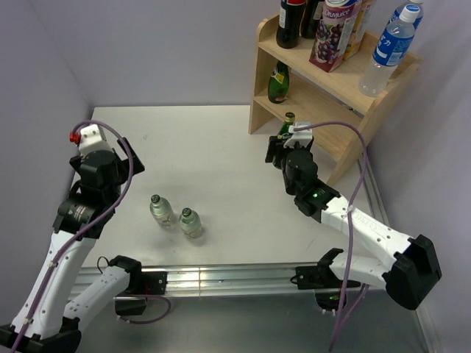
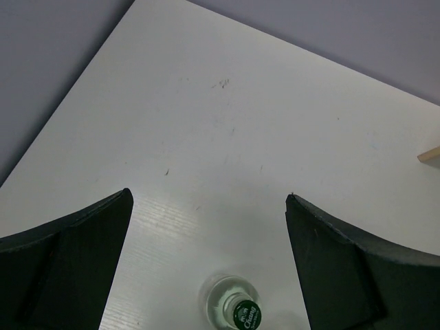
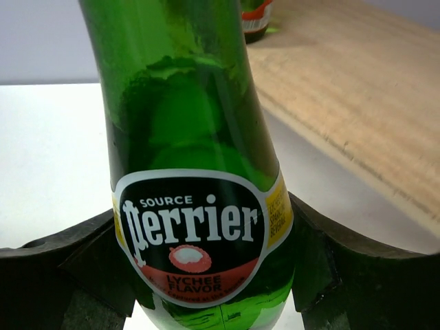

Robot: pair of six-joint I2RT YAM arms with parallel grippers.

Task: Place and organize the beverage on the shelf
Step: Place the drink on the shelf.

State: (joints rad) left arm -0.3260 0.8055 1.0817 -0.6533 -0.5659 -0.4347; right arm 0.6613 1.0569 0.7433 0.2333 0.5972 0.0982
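Metal rail lines near table edge. Clear water bottle and second water bottle upright on white table, just apart, open room around them. Left gripper wide, empty. Right gripper clamped on smooth green glass Perrier bottle, just before wooden shelf lower edge. Other green bottle on lower tier. Cola bottles, juice carton, tall water bottle on top tier.

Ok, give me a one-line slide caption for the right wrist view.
Right claw grips a green Perrier lychee bottle beside the wooden shelf.
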